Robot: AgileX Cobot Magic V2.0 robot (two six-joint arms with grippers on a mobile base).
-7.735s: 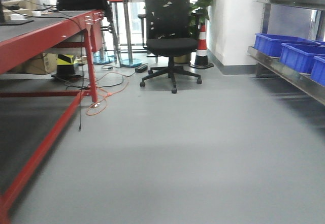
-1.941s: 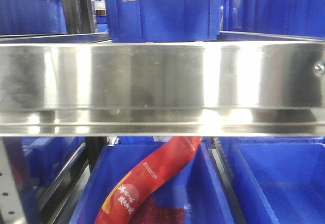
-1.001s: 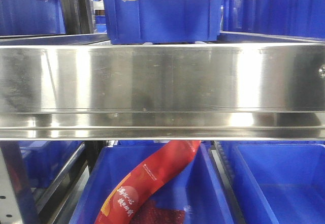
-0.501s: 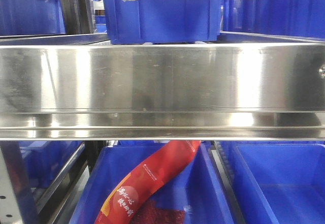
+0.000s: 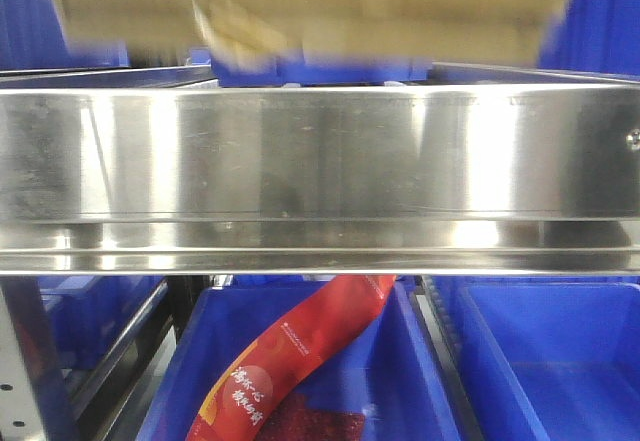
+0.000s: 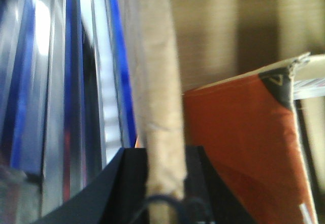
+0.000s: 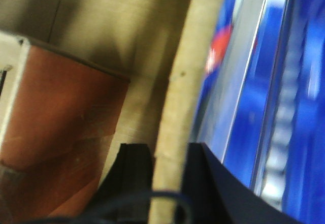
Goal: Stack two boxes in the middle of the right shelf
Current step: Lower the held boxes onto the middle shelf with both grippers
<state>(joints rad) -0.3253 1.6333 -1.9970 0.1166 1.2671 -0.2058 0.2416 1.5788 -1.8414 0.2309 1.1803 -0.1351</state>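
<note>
Cardboard fills the top of the front view: a brown box, blurry, runs left to right across the frame. It sits just above the shiny front lip of the steel shelf, which fills the middle of the frame. A strip of yellowish tape hangs off the box near the upper left. Below the shelf, at the bottom, are blue bins, and one holds a red bag.

In the left wrist view, the left hand pinches a thin cardboard edge that runs straight up the middle of the frame. The right hand does the same in its own view, with the edge pinched between its two black sides. So each hand holds one end of the box, and neither is nearer than the other.

The box's long side lies along the shelf lip. It looks ready to go forward over the lip and then down. A second box cannot be told apart in these views.
</note>
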